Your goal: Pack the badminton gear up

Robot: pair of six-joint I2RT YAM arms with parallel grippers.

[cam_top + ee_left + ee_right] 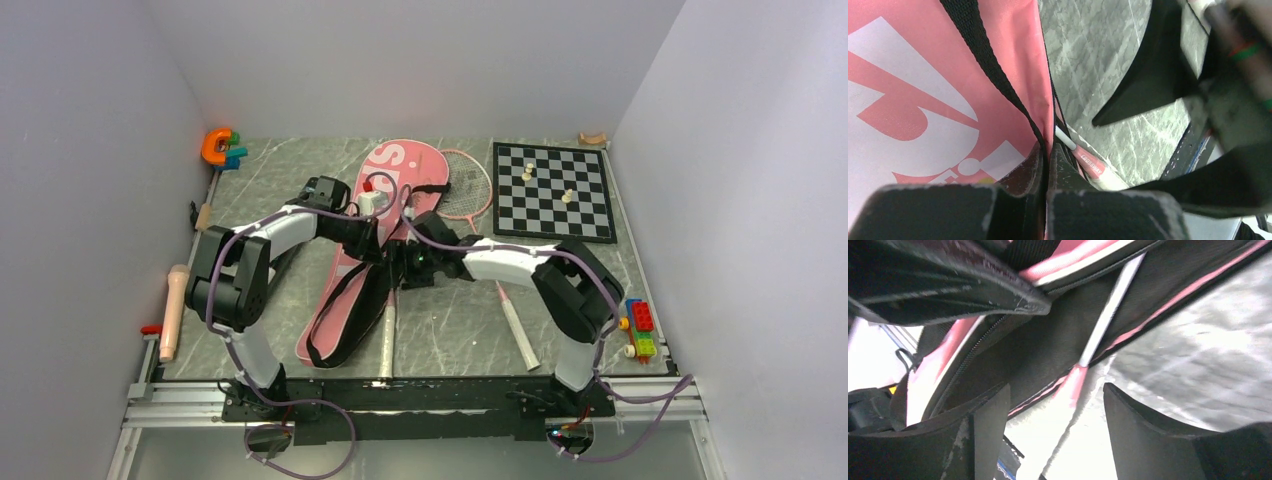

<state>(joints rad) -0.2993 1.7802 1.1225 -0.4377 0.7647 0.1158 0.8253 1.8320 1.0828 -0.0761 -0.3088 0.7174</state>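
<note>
The pink racket bag (392,168) lies slanted on the desk (450,335), its wide end toward the far wall and its narrow end toward the arms. Its black strap (983,55) runs along the top face. One racket (385,345) is partly inside the bag. Only its white handle comes out at the near end, and in the left wrist view a piece of its pink and white shaft shows just beside the bag's right edge. The left fingers (1023,177) are clenched on this right edge, with the pink cloth pressed between them about halfway along the bag. The right fingers (1143,435) are released and stand wide apart just beside the left ones, facing the dark opening of the bag. The shaft of the racket lies in line with the gap between them, a little beyond the tips, and I cannot tell if it touches them. The second racket (468,185) lies outside, its round head touching the bag's right side and its handle near the right arm. The chessboard (553,190) is farther right.
</note>
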